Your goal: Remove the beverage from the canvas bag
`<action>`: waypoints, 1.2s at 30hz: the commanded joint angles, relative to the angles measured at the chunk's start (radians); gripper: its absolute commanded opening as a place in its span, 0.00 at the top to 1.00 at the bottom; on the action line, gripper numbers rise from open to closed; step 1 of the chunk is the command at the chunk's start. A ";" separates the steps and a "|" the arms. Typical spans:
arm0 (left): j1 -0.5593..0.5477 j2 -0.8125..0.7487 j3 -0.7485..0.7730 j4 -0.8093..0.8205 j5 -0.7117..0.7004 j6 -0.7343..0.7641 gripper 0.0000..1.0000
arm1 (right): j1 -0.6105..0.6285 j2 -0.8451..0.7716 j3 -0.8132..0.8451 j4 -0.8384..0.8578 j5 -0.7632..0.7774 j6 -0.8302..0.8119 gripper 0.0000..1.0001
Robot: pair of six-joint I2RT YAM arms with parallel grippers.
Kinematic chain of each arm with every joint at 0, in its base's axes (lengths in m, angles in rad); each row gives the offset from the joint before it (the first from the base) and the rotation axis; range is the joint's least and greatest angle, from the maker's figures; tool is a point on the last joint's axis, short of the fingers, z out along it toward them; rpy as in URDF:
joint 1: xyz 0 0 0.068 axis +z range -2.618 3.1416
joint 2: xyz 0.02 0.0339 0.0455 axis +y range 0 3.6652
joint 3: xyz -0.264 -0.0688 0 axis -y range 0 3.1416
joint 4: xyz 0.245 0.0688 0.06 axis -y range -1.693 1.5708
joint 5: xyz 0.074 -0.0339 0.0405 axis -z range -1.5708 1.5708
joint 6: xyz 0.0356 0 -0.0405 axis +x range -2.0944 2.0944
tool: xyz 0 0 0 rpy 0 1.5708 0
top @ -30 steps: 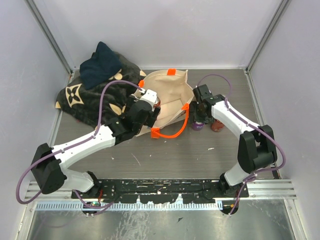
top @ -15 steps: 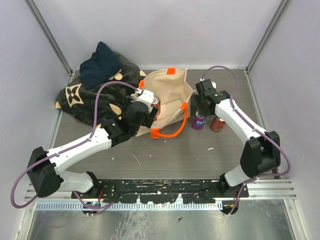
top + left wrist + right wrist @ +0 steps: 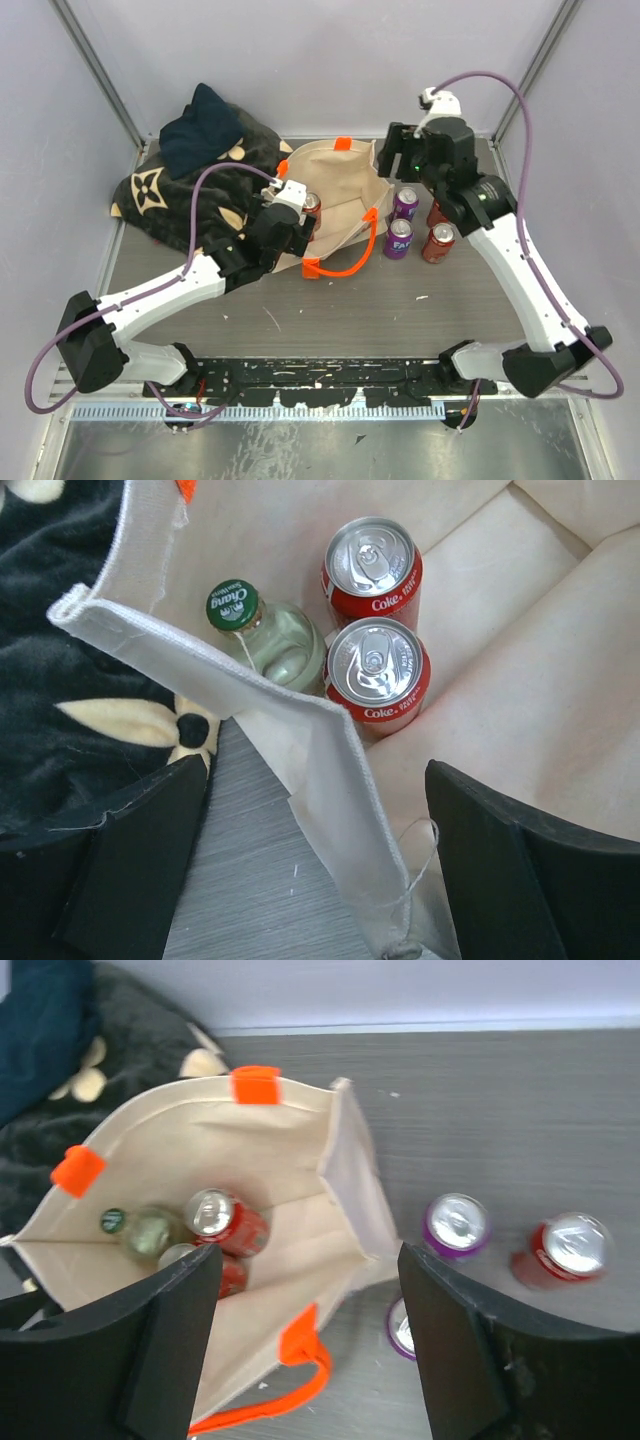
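At the left gripper, jaws wide apart, nothing clamped. Between its fingers, the side wall of the canvas bag, rim upward, apart from both pads: one finger outside, above the grey table, the other inside, above the cream lining. Just beyond the fingertips, down in the bag, a Coke can, upright. Just behind it, a second Coke can. Beside the nearer can, toward the outside finger, a glass bottle with a green cap, close against the bag wall. Farther on that outside flank, a dark patterned blanket with pale flower shapes.

At the right gripper, fingers also spread wide and empty, raised above the bag. Nearest in the gap, an orange handle; beyond it, the open mouth of the bag. Toward one finger, at the bottom of the bag, the same three drinks, not yet taken out. Toward the other finger, outside the bag on the table, a purple can, a red can near it, and a second purple can, partly hidden. Farthest from the fingers, orange tabs on the bag rim, then a dark blue cloth on the blanket.
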 commanded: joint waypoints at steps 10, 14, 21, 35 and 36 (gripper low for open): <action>0.002 0.046 -0.080 0.001 0.048 -0.117 0.02 | 0.191 0.305 0.061 0.147 -0.164 -0.100 0.39; 0.002 0.061 -0.088 0.005 0.065 -0.131 0.02 | 0.191 0.366 0.057 0.173 -0.182 -0.093 0.37; 0.002 0.080 -0.106 0.011 0.062 -0.142 0.02 | 0.191 0.493 0.069 0.245 -0.186 -0.034 0.18; 0.003 0.037 -0.120 -0.034 0.012 -0.171 0.02 | 0.193 0.698 0.157 0.293 -0.157 0.007 0.00; 0.003 0.038 -0.117 -0.039 0.012 -0.170 0.02 | 0.193 0.705 0.157 0.298 -0.159 0.008 0.00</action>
